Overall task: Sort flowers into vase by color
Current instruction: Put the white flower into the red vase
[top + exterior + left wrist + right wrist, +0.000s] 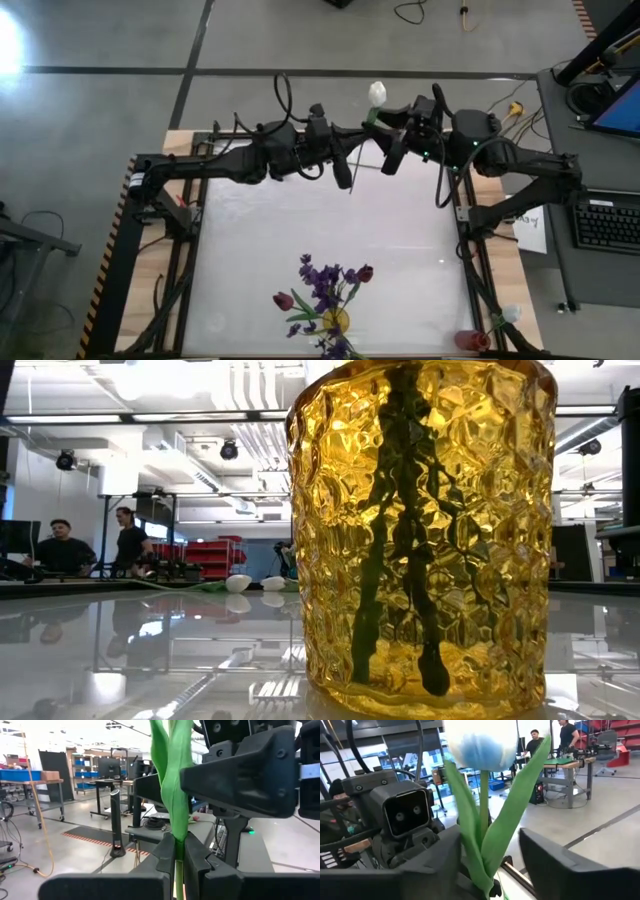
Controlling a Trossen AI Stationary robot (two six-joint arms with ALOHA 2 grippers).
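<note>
One white tulip (377,94) was held aloft above the table's far edge, its stem pinched by the closed left gripper (178,851) while the right gripper (487,865) stood parted around it, so a slip was judged likely during handover.

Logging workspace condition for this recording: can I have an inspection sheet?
Surface: white table, glossy.
Job's things: white tulip held up at the far edge; yellow vase holding purple sprigs and red tulips; red vase with second white tulip.
Clutter: nothing seen.
Grippers: left end effector shut on the white tulip's stem; right end effector open around it.
Cables: arm cables looped.
Surroundings: keyboard; people at benches.
</note>
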